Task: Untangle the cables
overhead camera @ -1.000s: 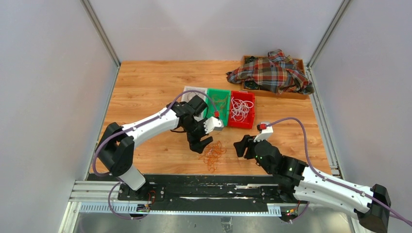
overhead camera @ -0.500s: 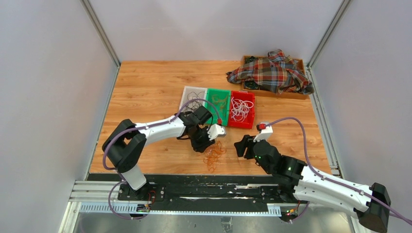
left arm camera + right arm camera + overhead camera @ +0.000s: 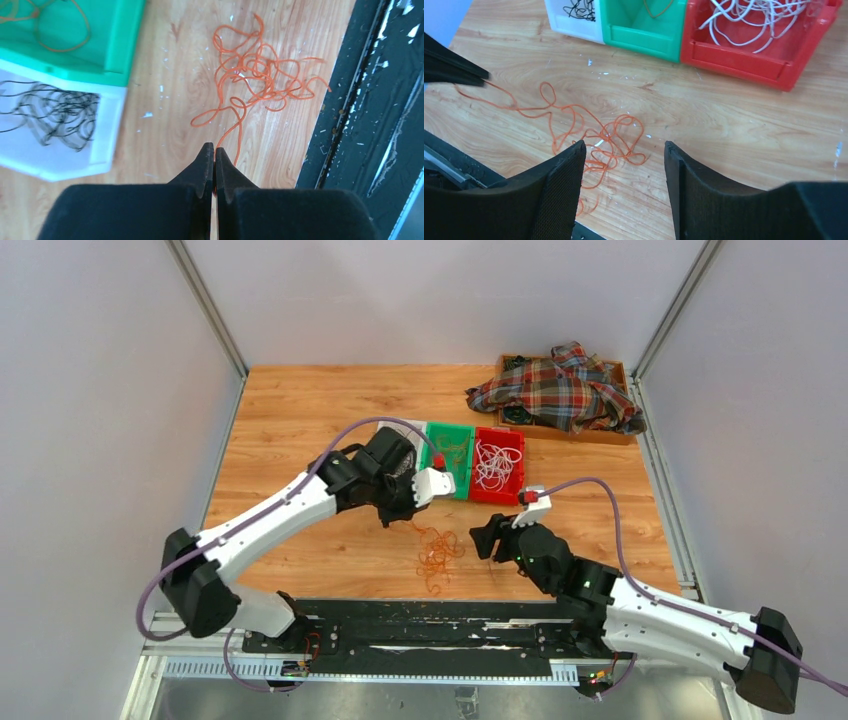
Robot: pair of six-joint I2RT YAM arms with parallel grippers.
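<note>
A tangle of orange cables (image 3: pixel 437 558) (image 3: pixel 257 70) (image 3: pixel 599 135) lies on the wooden table near its front edge. My left gripper (image 3: pixel 398 516) (image 3: pixel 214 148) is shut on one orange strand, which runs from its tips out to the tangle. In the right wrist view the left fingertips (image 3: pixel 471 75) show at the upper left with that strand stretched from them. My right gripper (image 3: pixel 486 540) (image 3: pixel 624 146) hovers open just right of the tangle, with nothing between its fingers. White cables (image 3: pixel 749 15), black cables (image 3: pixel 55 112) and an orange cable (image 3: pixel 65 35) lie in bins.
Three bins stand side by side behind the tangle: white (image 3: pixel 385 432) (image 3: pixel 102 150), green (image 3: pixel 450 452) (image 3: pixel 639 35) and red (image 3: pixel 497 465) (image 3: pixel 744 57). A wooden tray (image 3: pixel 615 368) with a plaid cloth (image 3: pixel 560 390) sits at the back right. The black rail (image 3: pixel 360 125) borders the table's front edge.
My left gripper went down to the orange tangle, shut on a strand and drew back up and left with it. The right gripper edged slightly left and forward, still open.
</note>
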